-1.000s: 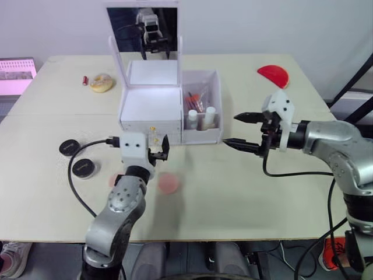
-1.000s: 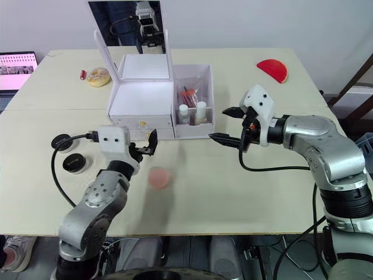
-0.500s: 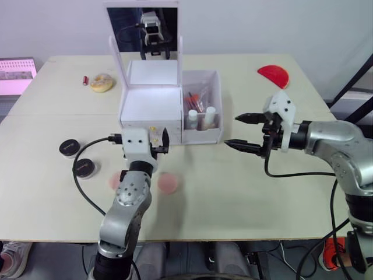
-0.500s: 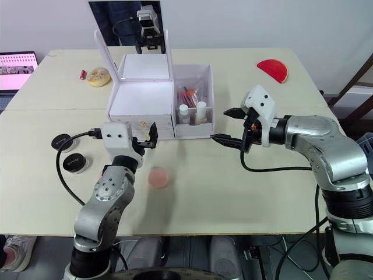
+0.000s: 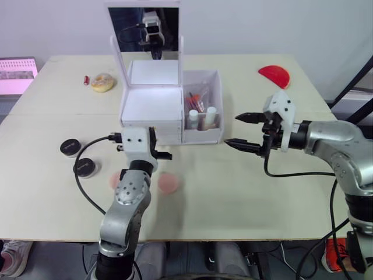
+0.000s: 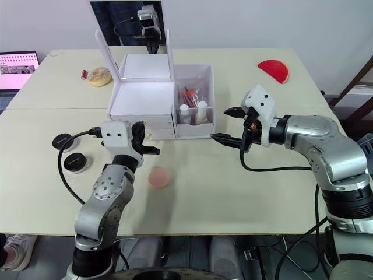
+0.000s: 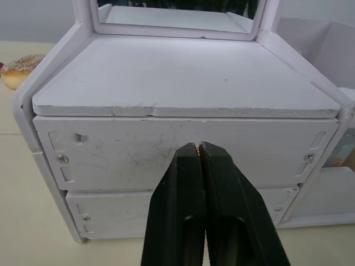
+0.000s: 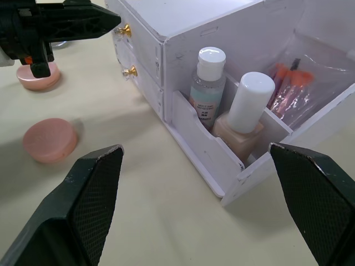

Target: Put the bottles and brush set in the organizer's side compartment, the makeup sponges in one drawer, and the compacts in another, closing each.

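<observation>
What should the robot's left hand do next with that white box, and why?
Probably pull the top drawer straight out. The left gripper is shut at the drawer's knob, both drawers look closed, and the pink sponges still lie on the table waiting for a drawer.

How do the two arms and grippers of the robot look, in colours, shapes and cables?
Both arms are rounded silver-grey metal. Each wrist carries a white boxy housing with dark dots. The left gripper and right gripper have black pointed fingers. A black cable loops from each housing.
</observation>
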Action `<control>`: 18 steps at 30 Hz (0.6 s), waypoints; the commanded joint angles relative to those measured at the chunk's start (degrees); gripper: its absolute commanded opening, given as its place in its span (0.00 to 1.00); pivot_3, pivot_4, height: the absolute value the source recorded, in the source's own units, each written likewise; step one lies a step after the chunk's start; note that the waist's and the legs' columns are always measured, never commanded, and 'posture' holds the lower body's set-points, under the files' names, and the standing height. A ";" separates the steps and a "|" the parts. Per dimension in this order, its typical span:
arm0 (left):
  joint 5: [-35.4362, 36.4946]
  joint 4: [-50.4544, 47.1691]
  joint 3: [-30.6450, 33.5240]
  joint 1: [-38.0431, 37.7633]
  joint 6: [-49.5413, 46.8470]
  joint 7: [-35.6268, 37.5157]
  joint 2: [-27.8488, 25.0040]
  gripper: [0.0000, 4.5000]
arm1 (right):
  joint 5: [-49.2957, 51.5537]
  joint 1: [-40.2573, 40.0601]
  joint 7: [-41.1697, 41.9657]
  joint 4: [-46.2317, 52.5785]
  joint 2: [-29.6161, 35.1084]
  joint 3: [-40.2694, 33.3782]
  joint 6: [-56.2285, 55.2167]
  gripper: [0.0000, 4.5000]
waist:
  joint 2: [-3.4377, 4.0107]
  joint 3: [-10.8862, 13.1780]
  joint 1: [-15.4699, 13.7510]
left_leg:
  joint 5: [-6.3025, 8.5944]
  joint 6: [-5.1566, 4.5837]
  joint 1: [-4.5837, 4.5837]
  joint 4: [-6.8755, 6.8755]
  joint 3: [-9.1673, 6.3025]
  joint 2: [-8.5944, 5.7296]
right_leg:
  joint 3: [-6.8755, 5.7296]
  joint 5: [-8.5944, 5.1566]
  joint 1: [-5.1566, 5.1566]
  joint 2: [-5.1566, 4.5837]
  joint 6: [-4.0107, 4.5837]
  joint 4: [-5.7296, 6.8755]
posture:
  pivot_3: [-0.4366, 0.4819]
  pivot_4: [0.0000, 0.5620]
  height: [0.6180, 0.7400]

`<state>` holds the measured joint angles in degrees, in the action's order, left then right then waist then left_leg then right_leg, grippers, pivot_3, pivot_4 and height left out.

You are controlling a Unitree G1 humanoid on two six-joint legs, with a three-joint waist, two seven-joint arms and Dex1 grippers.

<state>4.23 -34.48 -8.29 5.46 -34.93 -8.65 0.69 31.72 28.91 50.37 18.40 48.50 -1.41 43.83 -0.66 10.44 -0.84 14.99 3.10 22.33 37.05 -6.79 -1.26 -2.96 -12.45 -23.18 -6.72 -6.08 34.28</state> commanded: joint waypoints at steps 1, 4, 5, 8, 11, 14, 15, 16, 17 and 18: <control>0.17 -1.87 0.03 0.26 0.15 1.00 0.59 0.01 | 0.31 -0.03 -0.22 2.07 0.47 -2.03 -0.40 1.00 | 0.00 0.00 -0.01 | 0.00 0.00 0.00 0.00 0.00 0.00 | 0.00 0.00 0.00 0.00 0.00 0.00 | 0.48 0.27 1.00; -0.07 -2.61 -0.14 -0.16 0.09 1.15 0.85 0.12 | 0.03 -0.25 -0.38 2.28 0.48 -1.90 -0.57 1.00 | 0.00 0.00 -0.03 | 0.00 0.00 0.00 0.00 0.00 0.00 | 0.00 0.00 0.00 0.00 0.00 0.00 | 0.48 0.27 1.00; -0.29 -2.81 -0.14 -0.31 -0.08 1.10 0.87 0.17 | 0.05 -0.32 -0.44 2.41 0.50 -1.89 -0.54 1.00 | 0.00 0.00 -0.02 | 0.00 0.00 0.00 0.00 0.00 0.00 | 0.00 0.00 0.00 0.00 0.00 -0.01 | 0.48 0.27 1.00; -0.76 -3.04 0.10 -0.42 -0.99 0.85 0.96 0.50 | 0.21 -0.33 -0.55 2.50 0.51 -1.82 -0.29 1.00 | 0.00 0.00 0.00 | 0.00 0.00 0.01 -0.01 0.00 0.00 | 0.00 0.00 0.00 0.00 0.00 -0.01 | 0.48 0.27 1.00; -0.85 -2.01 0.53 0.08 -0.98 1.11 0.85 0.70 | 0.28 -0.28 -0.61 2.51 0.51 -1.68 -0.06 1.00 | 0.00 0.00 0.02 | 0.00 0.00 0.01 -0.01 0.00 0.00 | 0.00 0.00 0.00 0.00 0.00 0.00 | 0.48 0.27 1.00; -0.97 -0.57 0.86 0.85 -0.84 1.31 0.77 0.70 | 0.05 -0.18 -0.70 2.30 0.49 -1.52 0.00 1.00 | 0.00 0.00 0.01 | 0.00 0.00 0.01 0.00 0.00 0.00 | 0.00 0.00 0.00 0.00 0.00 0.00 | 0.48 0.27 1.00; -0.90 -0.06 1.09 0.99 -0.89 1.35 0.79 0.70 | -0.02 -0.12 -0.76 2.27 0.46 -1.49 -0.02 1.00 | 0.00 0.00 0.01 | 0.00 0.00 0.00 0.01 0.00 0.00 | 0.00 0.00 0.00 0.00 -0.01 0.01 | 0.48 0.27 1.00; -0.77 0.39 1.17 1.11 -0.67 1.71 0.62 0.70 | 0.01 -0.05 -0.88 2.26 0.40 -1.53 0.08 1.00 | 0.00 0.00 0.01 | 0.00 0.00 0.00 0.00 0.00 0.00 | 0.00 0.00 0.00 0.00 -0.01 0.00 | 0.48 0.27 1.00; -0.68 0.74 1.32 1.14 -0.75 1.81 0.62 0.70 | 0.02 0.03 -0.94 2.30 0.38 -1.54 0.11 1.00 | 0.00 0.00 0.01 | 0.00 0.00 0.00 0.00 0.00 0.00 | 0.00 0.00 0.00 0.00 -0.01 0.00 | 0.48 0.27 1.00; -0.60 1.06 1.50 1.17 -0.64 1.82 0.75 0.70 | 0.04 0.09 -0.98 2.34 0.38 -1.57 0.14 1.00 | 0.00 0.00 0.01 | 0.00 0.00 0.00 0.00 0.00 0.00 | 0.00 0.00 0.00 0.00 -0.01 0.00 | 0.48 0.27 1.00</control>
<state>3.83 -32.74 -7.21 5.65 -36.20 -7.26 1.19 31.68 28.13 49.70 18.93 48.50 -1.39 44.18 -0.66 10.44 -0.82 14.99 3.10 22.33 37.05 -6.78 -1.26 -2.96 -12.45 -23.18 -6.72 -6.09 34.27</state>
